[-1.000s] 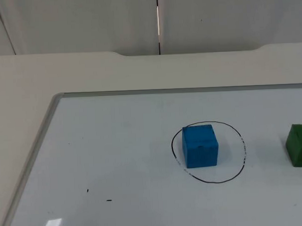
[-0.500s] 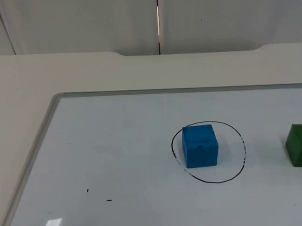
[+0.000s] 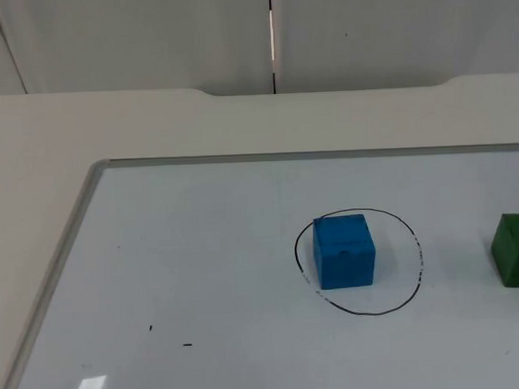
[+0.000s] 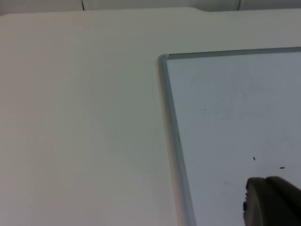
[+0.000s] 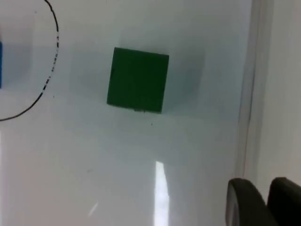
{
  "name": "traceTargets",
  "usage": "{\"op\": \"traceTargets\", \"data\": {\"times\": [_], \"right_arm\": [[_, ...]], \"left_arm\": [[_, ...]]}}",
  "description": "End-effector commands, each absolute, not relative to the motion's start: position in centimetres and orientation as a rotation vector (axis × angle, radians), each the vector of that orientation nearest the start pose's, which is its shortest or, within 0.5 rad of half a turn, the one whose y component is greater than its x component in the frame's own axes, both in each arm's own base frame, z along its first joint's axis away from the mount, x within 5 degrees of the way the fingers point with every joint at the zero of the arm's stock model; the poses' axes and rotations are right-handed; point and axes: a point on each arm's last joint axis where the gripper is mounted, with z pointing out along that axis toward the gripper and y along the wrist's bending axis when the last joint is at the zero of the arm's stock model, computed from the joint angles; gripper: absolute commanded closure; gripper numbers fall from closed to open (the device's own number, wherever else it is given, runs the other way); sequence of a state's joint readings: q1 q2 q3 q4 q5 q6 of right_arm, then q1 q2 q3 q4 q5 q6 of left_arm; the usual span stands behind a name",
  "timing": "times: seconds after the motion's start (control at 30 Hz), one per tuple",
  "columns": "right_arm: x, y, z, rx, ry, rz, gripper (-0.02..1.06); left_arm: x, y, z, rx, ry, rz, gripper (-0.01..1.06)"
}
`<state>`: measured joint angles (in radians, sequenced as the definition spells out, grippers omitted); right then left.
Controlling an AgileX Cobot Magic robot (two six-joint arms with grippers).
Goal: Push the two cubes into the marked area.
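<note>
A blue cube (image 3: pixel 344 251) sits inside the black hand-drawn circle (image 3: pixel 420 258) on the whiteboard, toward the circle's left side. A green cube (image 3: pixel 516 250) rests outside the circle, well to its right, cut off by the edge of the top view. In the right wrist view the green cube (image 5: pixel 138 80) lies ahead of my right gripper (image 5: pixel 265 197), which is shut, holds nothing and hovers near the board's right frame, apart from the cube. An arc of the circle (image 5: pixel 56 37) appears beyond it. My left gripper (image 4: pixel 270 205) waits over the board near its left frame.
The whiteboard has a raised metal frame (image 3: pixel 72 246) on its left and far sides, and lies on a cream table (image 3: pixel 153 122). Two small black marks (image 3: pixel 150 328) dot the board's near left. The grey partition wall (image 3: pixel 364 26) rises behind.
</note>
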<state>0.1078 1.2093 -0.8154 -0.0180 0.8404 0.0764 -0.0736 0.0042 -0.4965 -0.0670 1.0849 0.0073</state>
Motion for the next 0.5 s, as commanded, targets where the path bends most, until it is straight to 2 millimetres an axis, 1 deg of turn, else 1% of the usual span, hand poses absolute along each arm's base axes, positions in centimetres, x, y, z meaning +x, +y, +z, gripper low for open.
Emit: {"op": "traceTargets", "data": {"times": [0.0, 0.07, 0.1, 0.2, 0.27, 0.3, 0.37, 0.4, 0.43, 0.47], "right_arm": [[23.0, 2.2, 25.8, -0.071, 2.691, 0.024, 0.91], [23.9, 2.3, 25.0, -0.071, 2.688, 0.027, 0.91], [23.9, 2.3, 25.0, -0.071, 2.688, 0.027, 0.91], [25.1, 2.5, 23.5, -0.073, 2.712, 0.026, 0.91], [25.8, 2.5, 22.1, -0.075, 2.75, 0.022, 0.93], [25.8, 2.5, 22.1, -0.075, 2.75, 0.022, 0.93], [26.5, 2.6, 20.7, -0.074, 2.786, 0.019, 0.99], [26.8, 2.7, 19.9, -0.057, 2.808, 0.022, 1.04], [27.2, 2.7, 19.1, -0.042, 2.821, 0.024, 1.05], [27.2, 2.7, 19.1, -0.042, 2.821, 0.024, 1.05]], "left_arm": [[-0.5, -0.5, 27.4, 0.075, 2.063, -0.119, 1.05], [-0.5, -0.5, 27.4, 0.075, 2.063, -0.119, 1.05], [-0.5, -0.5, 27.4, 0.075, 2.063, -0.119, 1.05], [-0.5, -0.5, 27.4, 0.075, 2.063, -0.119, 1.05], [-0.5, -0.5, 27.4, 0.075, 2.063, -0.119, 1.05], [-0.5, -0.5, 27.4, 0.075, 2.063, -0.119, 1.05], [-0.5, -0.5, 27.4, 0.075, 2.063, -0.119, 1.05], [-0.5, -0.5, 27.4, 0.075, 2.063, -0.119, 1.05], [-0.5, -0.5, 27.4, 0.075, 2.063, -0.119, 1.05], [-0.5, -0.5, 27.4, 0.075, 2.063, -0.119, 1.05]]}}
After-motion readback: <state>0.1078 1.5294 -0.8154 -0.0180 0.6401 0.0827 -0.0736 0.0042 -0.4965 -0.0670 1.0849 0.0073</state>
